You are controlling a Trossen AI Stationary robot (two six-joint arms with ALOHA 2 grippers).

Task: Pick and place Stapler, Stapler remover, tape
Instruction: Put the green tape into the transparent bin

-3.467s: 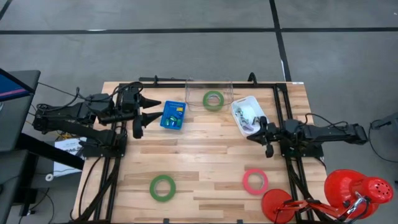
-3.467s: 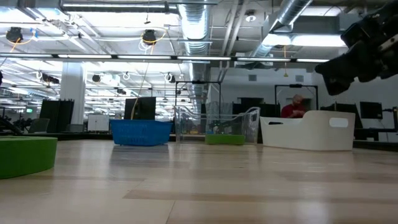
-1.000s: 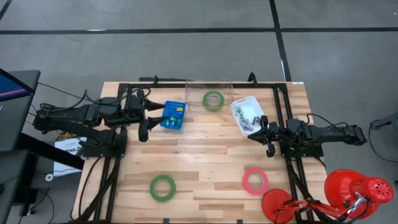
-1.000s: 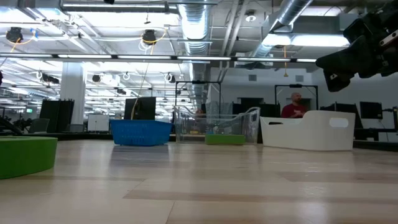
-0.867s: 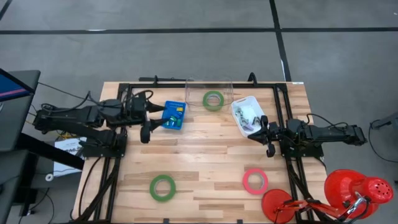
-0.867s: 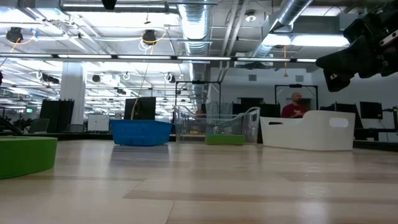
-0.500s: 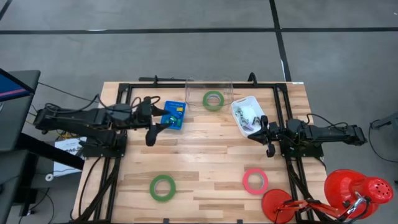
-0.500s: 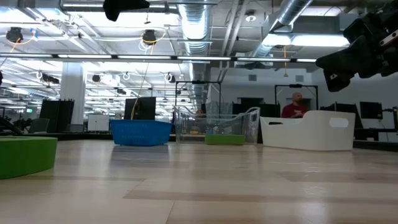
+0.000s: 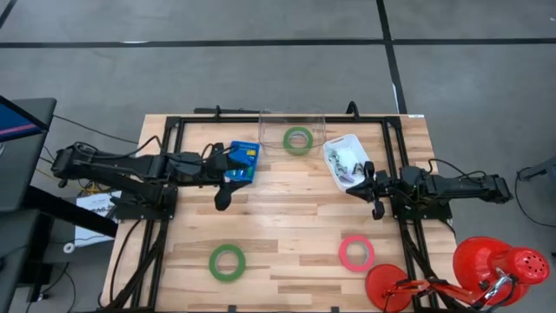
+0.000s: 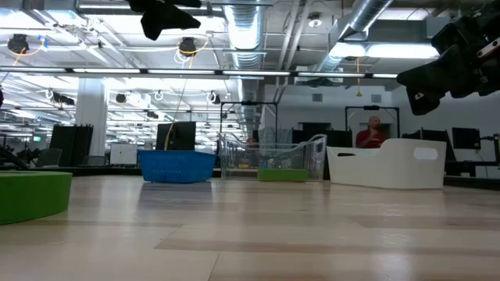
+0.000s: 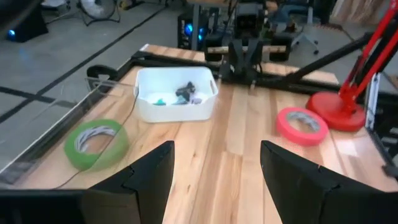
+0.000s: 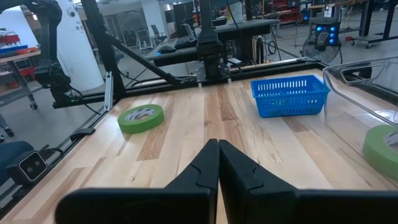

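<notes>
My left gripper (image 9: 227,179) hangs open above the table, over the near left corner of the blue basket (image 9: 242,162); nothing is between its fingers (image 11: 149,175). My right gripper (image 12: 217,167) waits shut at the table's right, beside the white bin (image 9: 344,160). One green tape roll (image 9: 298,139) lies flat in the clear container (image 9: 292,130). A second green roll (image 9: 227,262) and the pinkish-red roll (image 9: 356,253) lie flat on the wood near the front. Small items lie in the bin and the basket; I cannot make out a stapler or a stapler remover among them.
A black frame (image 9: 287,116) runs along the table's far edge and down both sides. A red lamp (image 9: 486,265) stands at the near right corner. Bare wood lies between the two front rolls. A person in red (image 10: 370,134) sits in the room behind.
My left gripper has gone toward the table's right edge and come down, reaching the blue basket's near left corner; it has also tipped a little downward. It stays open. In the low view it has come into the picture from the top.
</notes>
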